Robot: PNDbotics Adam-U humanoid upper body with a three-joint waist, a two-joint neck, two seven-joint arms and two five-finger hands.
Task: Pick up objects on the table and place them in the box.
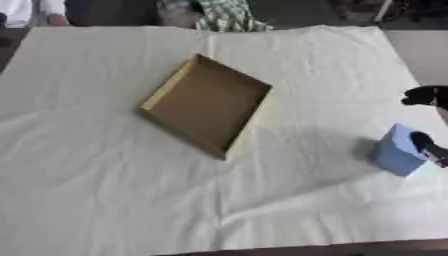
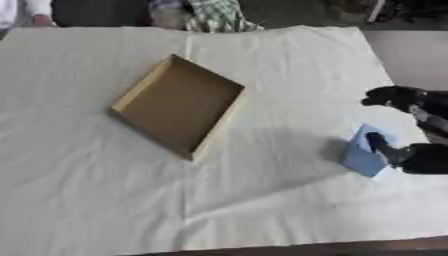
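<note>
A white cloth (image 1: 105,190) covers the whole table, creased in long folds that run across its near half. No writing, brand or label can be read anywhere on it.

The box (image 1: 208,104) lies on the cloth a little left of the middle. It is a shallow, open cardboard tray, plain brown inside and out, with no print that can be made out. It sits askew: its far corner points away from the robot, and its near corner points toward the near edge and slightly to the right. Nothing shows inside it.

The blue block (image 2: 365,152) is well apart from the box, near the right edge of the cloth. It is a small pale-blue boxy thing, tilted, with its upper end leaning toward the right and its lower corner toward the near side. Its faces are plain; no lettering can be read on them.

The right hand (image 2: 411,156) comes in from the right edge, black, and holds the blue block: a dark finger (image 2: 378,142) lies curled over the block's upper face while the rest of the hand sits just behind it. Another dark part of the hand or arm (image 2: 394,96) reaches out above, clear of the block.
</note>
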